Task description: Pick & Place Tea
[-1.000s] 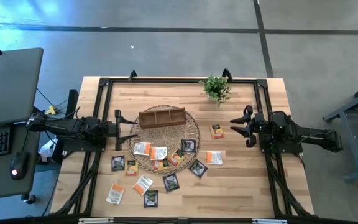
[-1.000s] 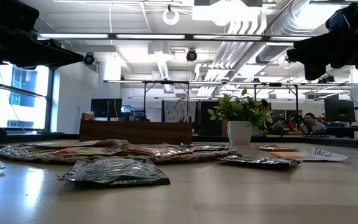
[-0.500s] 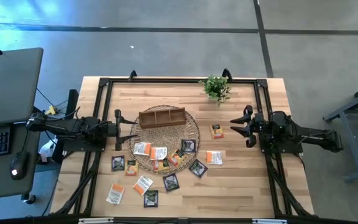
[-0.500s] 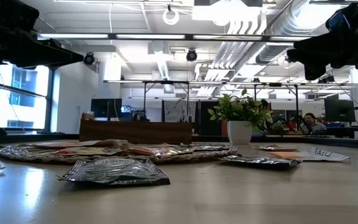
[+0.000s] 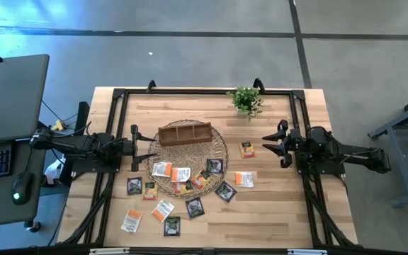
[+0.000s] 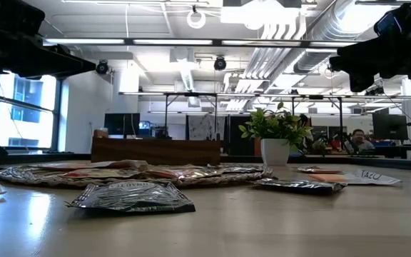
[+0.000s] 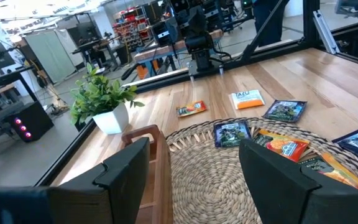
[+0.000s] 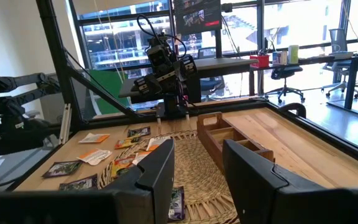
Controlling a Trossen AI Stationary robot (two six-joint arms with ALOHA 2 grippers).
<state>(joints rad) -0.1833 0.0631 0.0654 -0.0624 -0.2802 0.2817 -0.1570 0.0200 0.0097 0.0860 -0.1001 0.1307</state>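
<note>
Several small tea packets, orange, white-and-orange and dark, lie flat on the round woven mat [image 5: 190, 160] and on the wood around it, such as the orange one [image 5: 244, 179] and the dark one [image 5: 172, 226]. The brown divided tray [image 5: 184, 133] rests on the mat's far part. My left gripper [image 5: 144, 149] hovers open above the mat's left edge. My right gripper [image 5: 270, 144] hovers open right of the mat, near a packet [image 5: 247, 149]. In the left wrist view [image 7: 194, 180] and the right wrist view [image 8: 197, 171] the fingers stand apart above the mat.
A small potted plant [image 5: 246, 100] stands near the table's far edge. A black frame [image 5: 119, 95] runs around the tabletop. In the low view a dark packet [image 6: 130, 198] lies nearest the camera. Bare wood lies along the table's right and near sides.
</note>
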